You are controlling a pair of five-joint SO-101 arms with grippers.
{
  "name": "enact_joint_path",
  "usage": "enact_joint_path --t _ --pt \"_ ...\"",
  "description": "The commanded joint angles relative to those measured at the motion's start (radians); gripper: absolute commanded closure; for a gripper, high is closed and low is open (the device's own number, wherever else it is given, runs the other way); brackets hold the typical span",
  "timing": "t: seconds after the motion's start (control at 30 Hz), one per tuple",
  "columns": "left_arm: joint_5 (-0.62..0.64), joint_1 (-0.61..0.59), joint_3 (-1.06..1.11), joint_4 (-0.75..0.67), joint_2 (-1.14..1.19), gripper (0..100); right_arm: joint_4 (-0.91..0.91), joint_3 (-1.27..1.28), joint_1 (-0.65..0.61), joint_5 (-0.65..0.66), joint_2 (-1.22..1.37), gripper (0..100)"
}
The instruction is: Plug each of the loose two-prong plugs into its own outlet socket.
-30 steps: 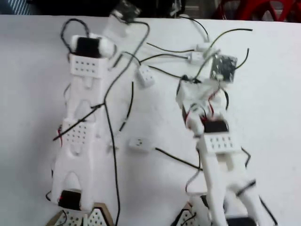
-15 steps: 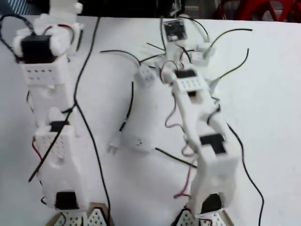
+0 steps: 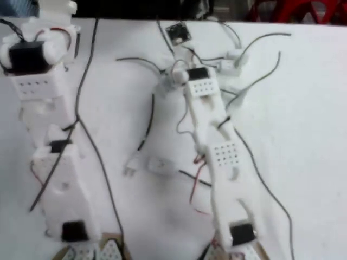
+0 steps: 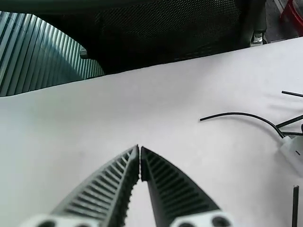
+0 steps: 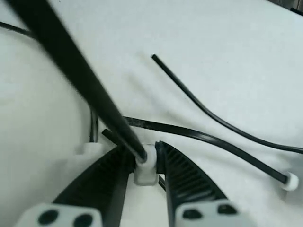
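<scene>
In the right wrist view my right gripper (image 5: 144, 163) is shut on a small white two-prong plug (image 5: 145, 166) with a black cord (image 5: 71, 66). A white socket block (image 5: 85, 150) sits just beside it. From above, the right gripper (image 3: 173, 81) is over the back-middle socket (image 3: 164, 86). Another white socket (image 3: 160, 164) lies mid-table, with a loose plug (image 3: 130, 170) close to it on its black cord (image 3: 149, 116). My left gripper (image 4: 139, 153) is shut on nothing above bare table near the far edge. The left arm (image 3: 32, 59) stands at the far left.
Two more white sockets (image 3: 233, 58) with black cords (image 3: 260, 40) lie at the back right. A loose cord with a white end (image 5: 289, 179) runs near the right gripper. A black cord (image 4: 241, 116) leads to a white piece (image 4: 293, 149). The arms' own cables hang over the table.
The left arm moved from the left side to the far left back. The right arm stretched forward and to the left, from the back-right cords to the back-middle socket.
</scene>
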Motion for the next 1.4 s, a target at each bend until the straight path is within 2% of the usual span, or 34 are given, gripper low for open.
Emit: enact_joint_path --t 0.0,0.17,0.53,0.87,0.97,1.23,1.37 --pt "0.008 -0.021 -0.029 0.003 -0.067 97 0.15 -0.239 -0.036 -0.048 0.031 98.1" --pt "0.008 -0.038 -0.029 0.0 -0.067 97 0.357 -0.443 -0.047 -0.074 0.076 98.1" --pt "0.008 -0.082 -0.028 -0.002 -0.058 97 0.541 -0.434 -0.051 -0.247 0.042 98.1" --pt "0.008 -0.09 -0.028 -0.002 -0.058 97 0.562 -0.434 -0.053 -0.647 0.027 98.1" --pt "0.008 -0.088 -0.026 -0.002 -0.056 97 0.567 -0.434 -0.053 -0.729 0.027 98.1" --pt "0.006 -0.044 -0.025 -0.002 0.012 96 0.723 -0.434 -0.013 -0.744 -0.151 98.1" --pt "0.008 -0.007 -0.025 0.0 0.137 84 0.737 -0.428 0.056 -0.703 -0.245 98.1"
